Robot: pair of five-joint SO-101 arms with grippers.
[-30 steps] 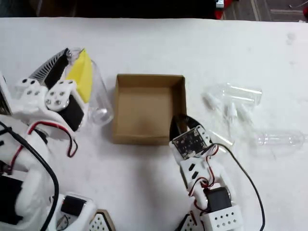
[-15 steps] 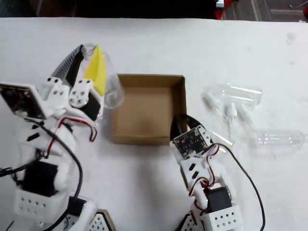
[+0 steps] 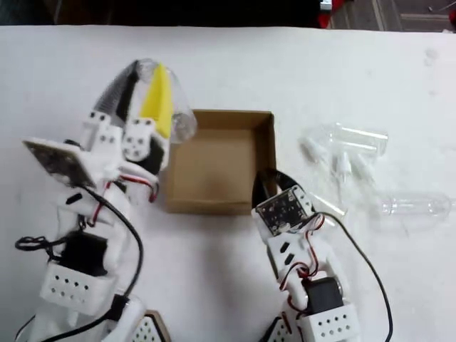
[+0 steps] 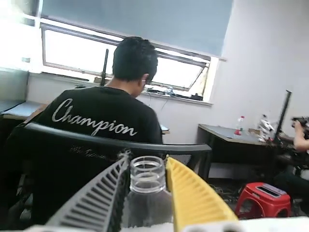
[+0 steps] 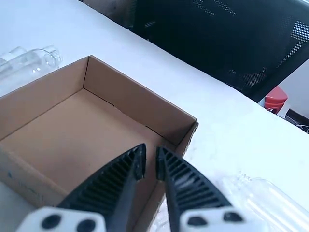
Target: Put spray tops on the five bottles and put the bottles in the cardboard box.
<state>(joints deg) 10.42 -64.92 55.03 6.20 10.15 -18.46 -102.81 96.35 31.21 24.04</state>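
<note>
L gripper point(image 3: 148, 69) grips clear bottle point(image 3: 179, 120) by cardboard box point(image 3: 214, 164) corner

Left hand point(image 4: 147, 160) grips a clear bottle point(image 4: 147, 195) with an open neck

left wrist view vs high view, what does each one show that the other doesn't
Left wrist view: the held bottle up close, its neck open with no spray top on it, and a room with a chair behind. High view: the empty cardboard box, the loose bottles and spray tops lying to its right on the table, and the right arm at the box's near right corner. Shared: the held bottle clamped between the left arm's grey and yellow jaws.
</note>
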